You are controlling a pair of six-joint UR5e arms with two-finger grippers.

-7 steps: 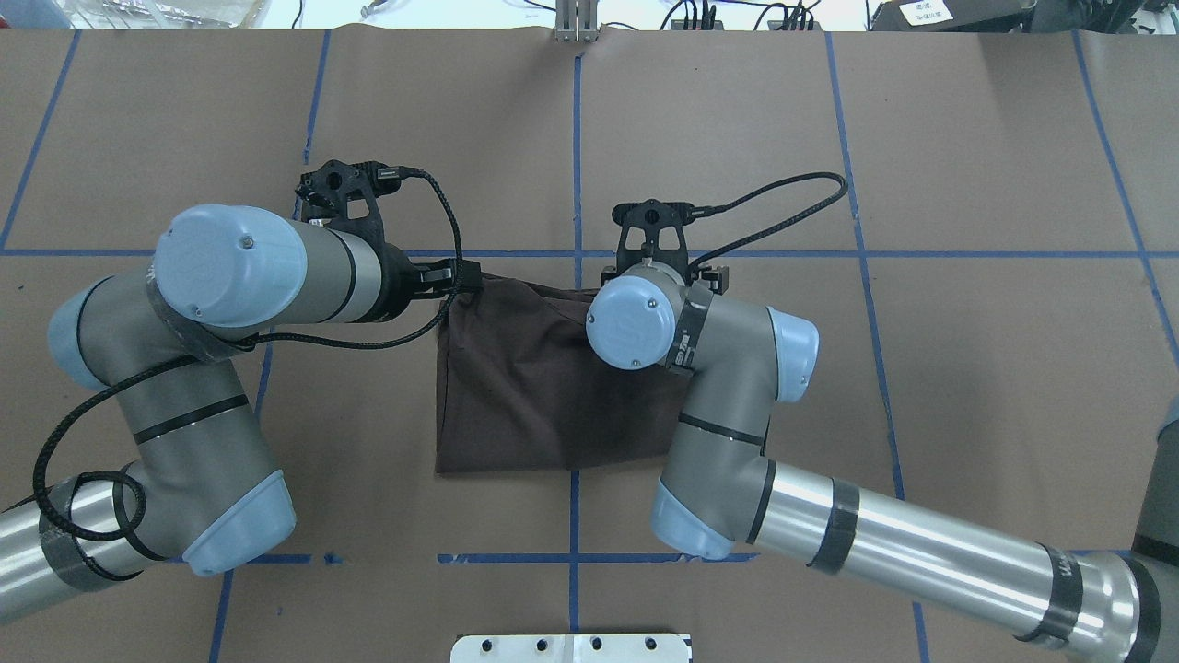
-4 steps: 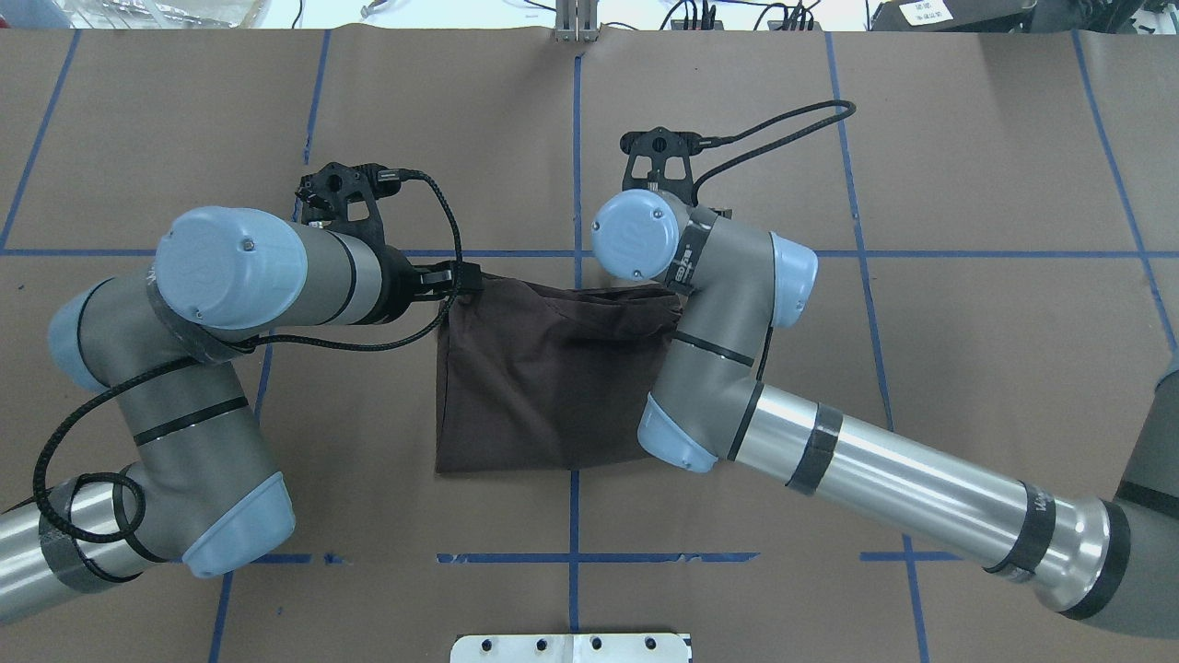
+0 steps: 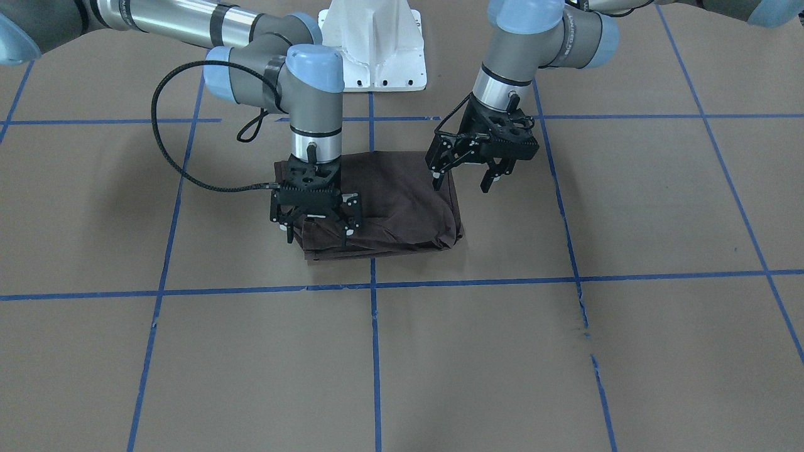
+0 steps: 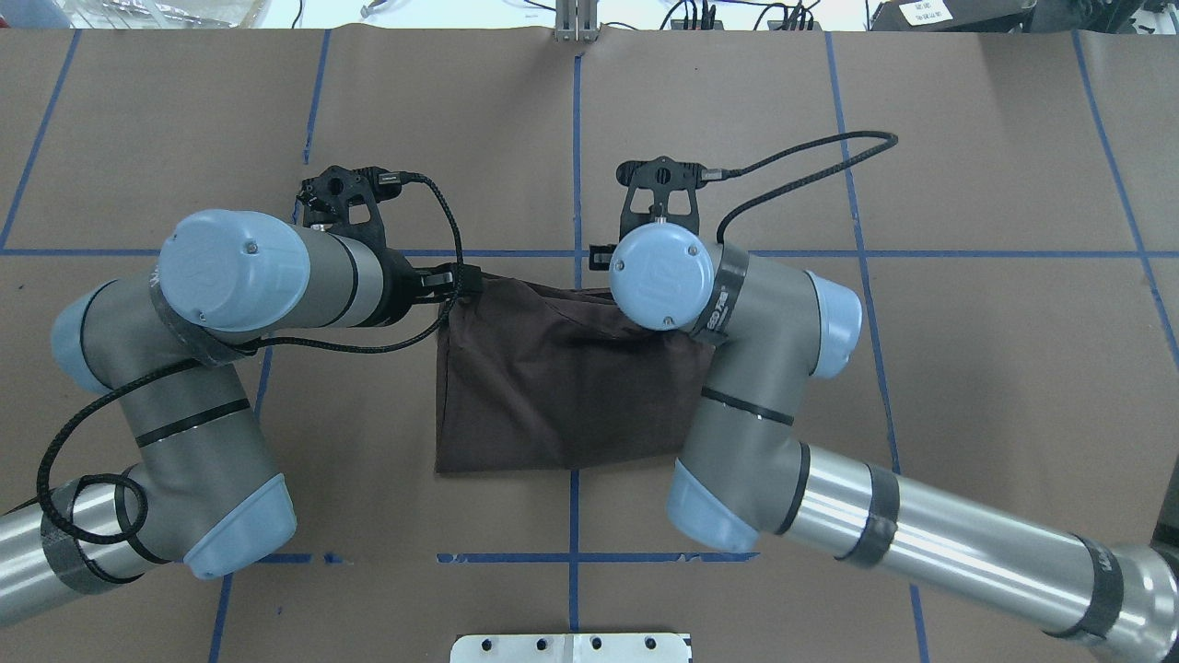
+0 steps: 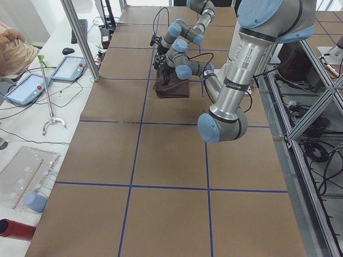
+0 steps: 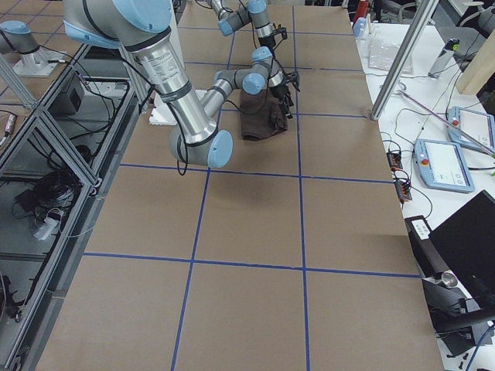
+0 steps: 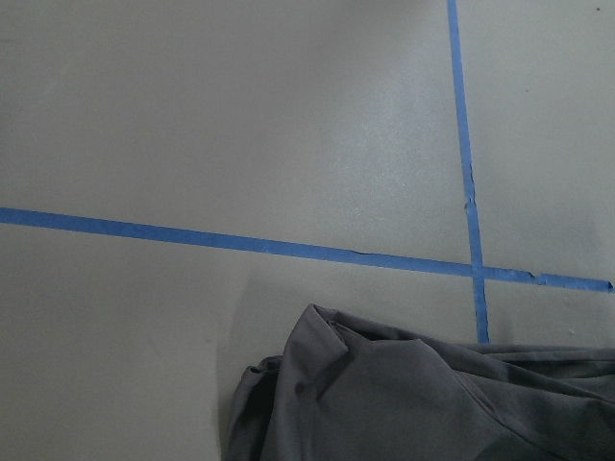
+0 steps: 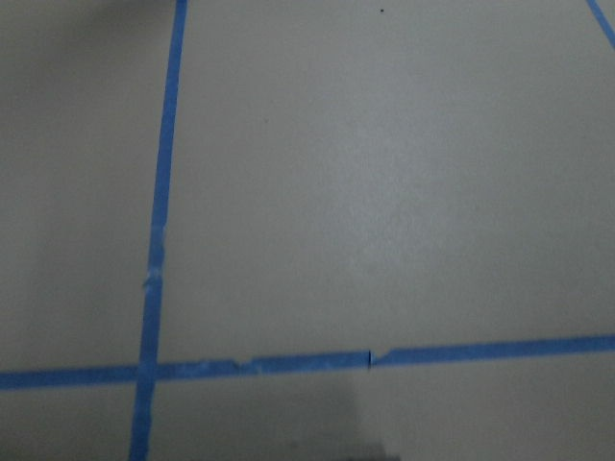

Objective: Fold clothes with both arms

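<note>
The dark brown T-shirt [image 3: 389, 201] [image 4: 553, 387] lies folded into a compact bundle on the brown paper table. My left gripper [image 3: 463, 179] [image 4: 458, 276] hangs open well above the shirt's far corner on my left, and that rumpled corner [image 7: 432, 403] lies flat on the paper in the left wrist view. My right gripper [image 3: 317, 229] is raised over the far corner on my right, open, with its fingers [image 3: 345, 235] in the air above the cloth. From overhead, the right wrist [image 4: 661, 276] hides that gripper. The right wrist view holds only paper and tape.
Blue tape lines [image 3: 370, 285] grid the table. The white base pedestal [image 3: 377, 44] stands behind the shirt on the robot's side. In the side views, tablets [image 5: 69, 67] and cables [image 6: 402, 182] lie on benches beyond the far table edge.
The right wrist swung out past the shirt's far edge, then came back and is now rising over the far right corner. The left arm and the shirt have hardly moved.
</note>
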